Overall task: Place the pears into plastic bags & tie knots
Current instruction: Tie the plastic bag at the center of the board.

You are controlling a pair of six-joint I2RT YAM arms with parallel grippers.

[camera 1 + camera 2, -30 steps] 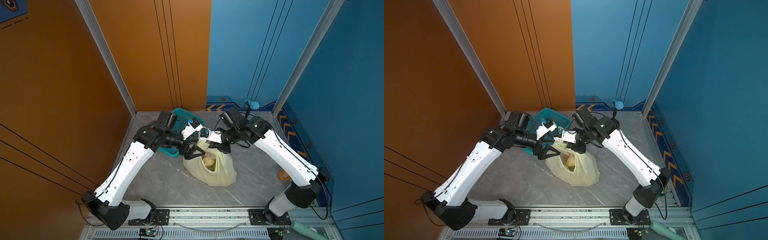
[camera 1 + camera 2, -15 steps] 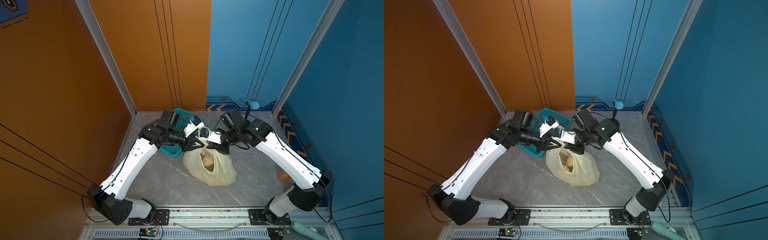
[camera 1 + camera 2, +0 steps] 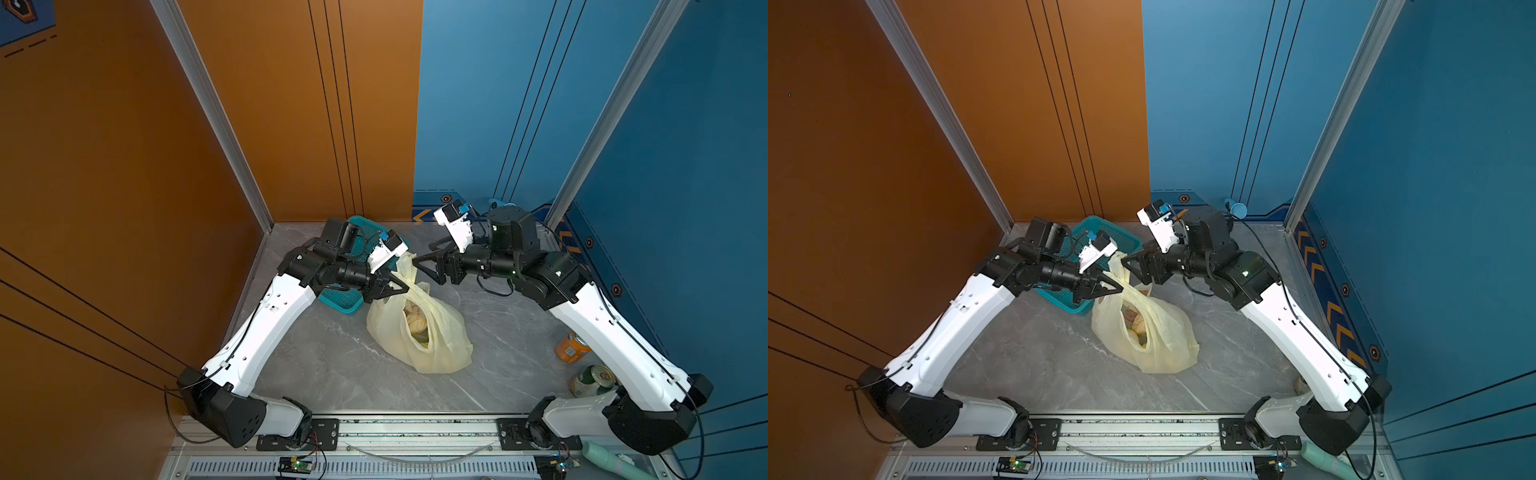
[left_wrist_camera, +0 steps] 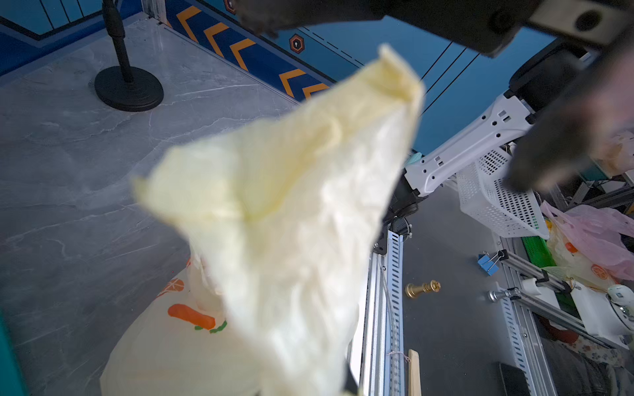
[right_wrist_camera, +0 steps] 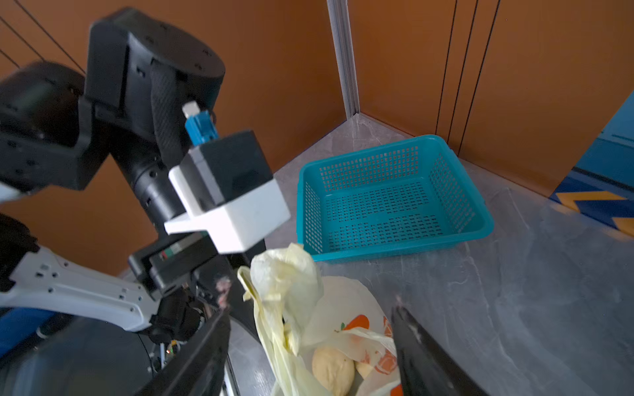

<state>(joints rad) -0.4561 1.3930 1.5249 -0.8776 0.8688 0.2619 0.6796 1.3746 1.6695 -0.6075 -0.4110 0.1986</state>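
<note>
The left gripper [image 3: 397, 286] is pressed together. It pinches one handle loop [image 4: 291, 188] of the pale yellow plastic bag [image 3: 442, 345] and holds it up off the table [image 3: 332, 365]. In the left wrist view the loop hangs close to the camera and looks blurry.

The right gripper [image 3: 426, 266] is spread wide and holds nothing. In both top views it sits just beside the top of the raised loop, but it is hard to tell if it touches. In the right wrist view its two dark fingers [image 5: 206, 346] stand far apart, with the bag's crumpled top between them.

The bag sits on the gray table between the two arms. Its mouth gapes open and its handles are not tied. It has orange fruit pictures on it. The pears [image 5: 332, 370] are inside the bag. Two creamy, lumpy ones show through the opening; the rest are hidden by the plastic.

A teal basket [image 5: 367, 152] with little holes sits in the corner near the orange wall, just beside the bag and partly under the left arm.
</note>
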